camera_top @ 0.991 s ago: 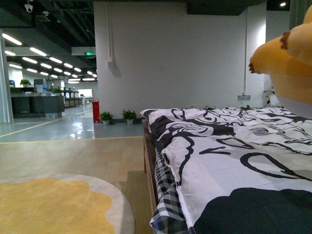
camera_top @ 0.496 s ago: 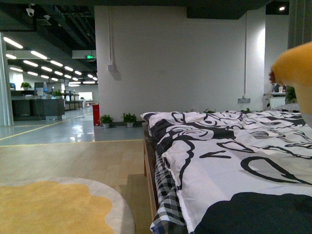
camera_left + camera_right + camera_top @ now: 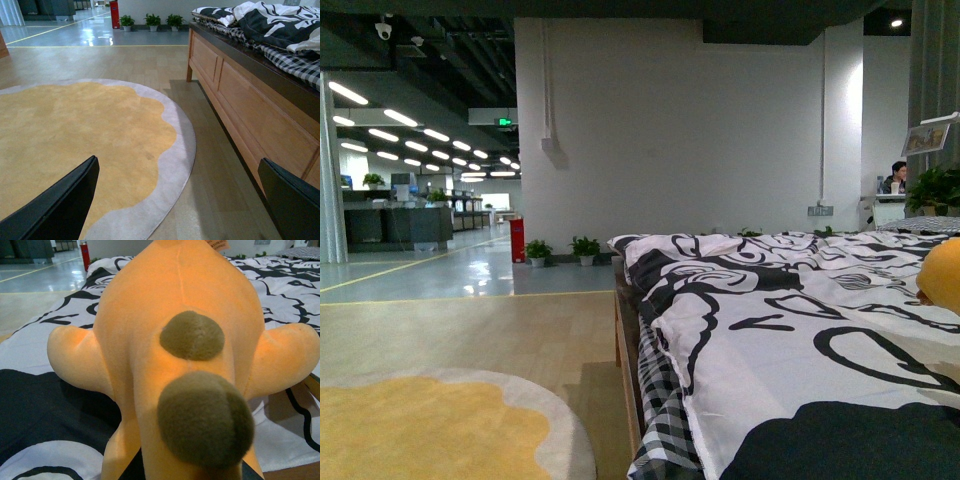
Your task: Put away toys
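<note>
The orange plush animal is low over the black-and-white duvet, well away from the left side edge of the bed. I cannot tell whether it rests on the fabric. If let go half-supported, its soft, rounded body could roll off the bed. The right end effector is hidden behind the plush, so its grip cannot be told. The left end effector hangs low beside the bed, spread wide and empty over the yellow rug.

From my remote seat: a wooden bed under a black-and-white quilt stands before a white wall. A round yellow rug lies near it on the plank floor; potted plants sit at the wall's foot, and strip lights glow overhead.
</note>
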`<state>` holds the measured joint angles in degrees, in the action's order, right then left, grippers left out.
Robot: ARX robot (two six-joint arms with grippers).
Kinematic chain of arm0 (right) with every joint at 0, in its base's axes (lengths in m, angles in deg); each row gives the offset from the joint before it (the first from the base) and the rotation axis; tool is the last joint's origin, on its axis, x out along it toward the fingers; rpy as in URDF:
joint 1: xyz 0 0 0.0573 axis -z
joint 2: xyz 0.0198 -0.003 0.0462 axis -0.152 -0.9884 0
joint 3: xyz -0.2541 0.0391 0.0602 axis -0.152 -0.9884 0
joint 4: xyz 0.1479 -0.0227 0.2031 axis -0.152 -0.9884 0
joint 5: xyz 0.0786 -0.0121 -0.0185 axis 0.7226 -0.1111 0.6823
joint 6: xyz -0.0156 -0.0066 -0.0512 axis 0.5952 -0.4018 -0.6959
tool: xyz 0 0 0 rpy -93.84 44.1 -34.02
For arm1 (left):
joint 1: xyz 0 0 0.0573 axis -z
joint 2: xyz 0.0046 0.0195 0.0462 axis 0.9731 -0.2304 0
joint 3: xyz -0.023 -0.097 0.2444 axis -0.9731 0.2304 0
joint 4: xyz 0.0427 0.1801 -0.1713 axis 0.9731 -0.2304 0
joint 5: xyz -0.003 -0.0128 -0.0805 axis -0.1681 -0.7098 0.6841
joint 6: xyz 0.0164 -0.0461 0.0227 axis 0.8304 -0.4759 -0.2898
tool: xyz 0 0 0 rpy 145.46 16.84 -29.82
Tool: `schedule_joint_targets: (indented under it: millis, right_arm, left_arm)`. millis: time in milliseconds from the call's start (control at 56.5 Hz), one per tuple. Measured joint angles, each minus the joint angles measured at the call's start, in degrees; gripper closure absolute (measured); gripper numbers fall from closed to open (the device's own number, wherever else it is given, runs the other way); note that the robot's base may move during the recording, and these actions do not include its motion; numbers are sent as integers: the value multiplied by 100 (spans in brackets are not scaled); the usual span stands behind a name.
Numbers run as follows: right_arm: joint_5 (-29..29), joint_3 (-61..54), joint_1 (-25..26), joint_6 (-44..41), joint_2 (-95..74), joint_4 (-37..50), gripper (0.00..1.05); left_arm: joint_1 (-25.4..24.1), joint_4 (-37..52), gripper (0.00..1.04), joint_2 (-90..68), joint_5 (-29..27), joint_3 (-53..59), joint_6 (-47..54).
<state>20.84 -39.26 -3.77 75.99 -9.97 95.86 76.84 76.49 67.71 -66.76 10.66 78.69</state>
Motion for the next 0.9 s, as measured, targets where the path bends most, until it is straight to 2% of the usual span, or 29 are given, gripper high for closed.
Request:
schedule_joint_targets:
  millis: [53, 142, 796, 903]
  right_arm:
    - [-262, -122, -291, 0, 114, 22, 98]
    - [-289, -315, -444, -20, 282, 50, 98]
    - [-317, -992, -472, -20, 1204, -68, 98]
    - [-317, -1038, -472, -22, 1832, -776, 98]
  left_arm:
    - [0, 0, 6, 0, 0, 0, 0]
    - [0, 0, 6, 0, 2, 0, 0]
    - [0, 0, 6, 0, 0, 0, 0]
    - [0, 0, 6, 0, 0, 0, 0]
